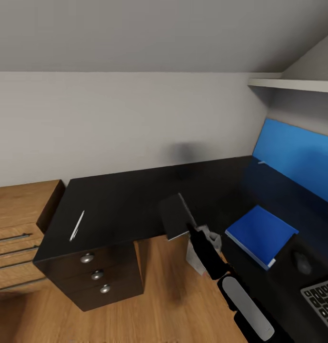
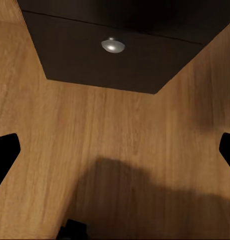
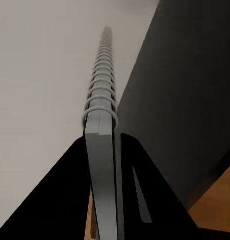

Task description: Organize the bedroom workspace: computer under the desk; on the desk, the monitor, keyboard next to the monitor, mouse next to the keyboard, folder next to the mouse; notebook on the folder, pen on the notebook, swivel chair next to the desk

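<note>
My right gripper (image 1: 188, 226) is shut on the dark notebook (image 1: 175, 216), which it holds on edge just above the black desk (image 1: 125, 200) near its inner corner. The right wrist view looks along the notebook's (image 3: 100, 165) spiral spine, with the right gripper (image 3: 104, 139) clamped on both sides. A thin white pen (image 1: 77, 225) lies on the left part of the desk. Along the right part lie the blue folder (image 1: 261, 235), the black mouse (image 1: 302, 262) and a corner of the keyboard (image 1: 322, 296). In the left wrist view my left gripper (image 2: 115, 155) is open over the wooden floor.
A light wooden drawer cabinet (image 1: 18, 228) stands left of the desk. Black drawers with silver knobs (image 1: 97, 275) sit under the desk's left end, and one knob (image 2: 112, 45) faces the left wrist. A blue wall panel (image 1: 297, 157) and a shelf (image 1: 292, 84) are at the right.
</note>
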{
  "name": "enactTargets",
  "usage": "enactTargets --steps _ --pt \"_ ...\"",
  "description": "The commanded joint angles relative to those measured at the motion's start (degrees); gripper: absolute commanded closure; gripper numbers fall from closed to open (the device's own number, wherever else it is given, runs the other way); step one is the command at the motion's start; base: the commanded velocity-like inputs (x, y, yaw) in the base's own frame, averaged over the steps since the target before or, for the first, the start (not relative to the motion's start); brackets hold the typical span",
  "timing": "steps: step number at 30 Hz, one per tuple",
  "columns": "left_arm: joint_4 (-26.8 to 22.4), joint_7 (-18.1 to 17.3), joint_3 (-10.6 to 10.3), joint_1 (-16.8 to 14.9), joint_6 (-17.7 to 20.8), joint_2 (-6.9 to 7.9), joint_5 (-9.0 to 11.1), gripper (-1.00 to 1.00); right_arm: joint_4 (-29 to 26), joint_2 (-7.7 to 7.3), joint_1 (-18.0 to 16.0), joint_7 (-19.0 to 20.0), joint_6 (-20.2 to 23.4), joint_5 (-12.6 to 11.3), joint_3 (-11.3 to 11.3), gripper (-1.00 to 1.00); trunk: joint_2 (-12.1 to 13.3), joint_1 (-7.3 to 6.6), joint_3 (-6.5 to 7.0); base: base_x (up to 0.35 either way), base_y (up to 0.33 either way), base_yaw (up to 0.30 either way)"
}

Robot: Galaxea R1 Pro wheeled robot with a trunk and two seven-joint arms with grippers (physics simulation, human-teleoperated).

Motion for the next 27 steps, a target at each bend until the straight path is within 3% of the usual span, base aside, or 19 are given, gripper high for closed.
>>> enactTargets --steps 1,4,9,10,11,16,17,20,24,25,27 --pt "0.03 0.40 -0.15 0.00 0.22 0.05 0.36 -1.00 -0.63 -0.68 0.07 0.34 -0.61 -0.70 0.20 1.00 0.39 -0.26 0.15 -0.333 0.000 0.000" --pt "0.22 0.40 -0.20 0.00 0.37 0.05 0.40 -1.00 -1.63 -1.39 0.18 0.31 -0.82 -0.71 0.14 1.00 1.59 -0.92 0.69 -0.334 0.000 0.000" --pt "0.80 0.40 -0.28 0.00 0.99 -0.81 0.39 -1.00 -2.66 -3.99 0.43 0.24 -1.07 -4.80 -2.28 1.00 2.39 -1.36 1.04 -0.093 0.000 0.000" --pt "1.39 0.40 -0.27 0.00 1.13 -1.19 0.28 -1.00 -2.78 -5.51 0.78 0.15 -1.35 -8.80 -3.57 1.00 2.39 -1.36 1.04 -0.020 0.000 0.000" --pt "1.63 0.40 -0.29 0.00 1.16 -1.31 0.24 -1.00 -2.74 -6.28 0.88 0.12 -1.81 -11.02 -4.41 1.00 2.39 -1.36 1.04 -0.013 0.000 0.000" --pt "2.45 0.36 -0.42 0.00 1.14 -1.61 0.18 -1.00 -2.59 -8.11 1.16 -0.21 -4.48 -16.90 -7.17 1.00 2.39 -1.36 1.13 -0.007 0.000 -0.049" --pt "3.48 0.33 -0.52 0.00 1.10 -2.27 0.10 -1.00 -2.52 -9.70 1.48 -0.89 -6.20 -18.95 -9.37 1.00 2.39 -1.36 1.18 -0.001 0.000 -0.184" --pt "4.71 0.32 -0.60 0.00 1.04 -3.44 -0.96 -1.00 -2.45 -10.37 1.59 -1.42 -6.72 -19.59 -11.10 1.00 2.39 -1.36 1.32 -0.001 0.000 -0.201" --pt "5.72 0.36 -0.56 0.00 0.92 -5.06 -4.69 -1.00 -2.25 -10.68 1.63 -2.28 -7.00 -19.85 -13.55 1.00 2.39 -1.36 1.51 0.000 0.000 -0.212" --pt "6.26 0.38 -0.53 0.00 0.81 -5.83 -7.03 -1.00 -2.14 -10.75 1.65 -3.00 -7.08 -19.90 -14.79 1.00 2.39 -1.36 1.56 0.000 0.000 -0.216" --pt "6.94 0.37 -0.52 0.00 0.73 -6.54 -8.70 -1.00 -1.70 -10.76 1.65 -3.95 -7.12 -19.95 -15.85 1.00 2.39 -1.36 1.66 0.000 0.000 -0.217"
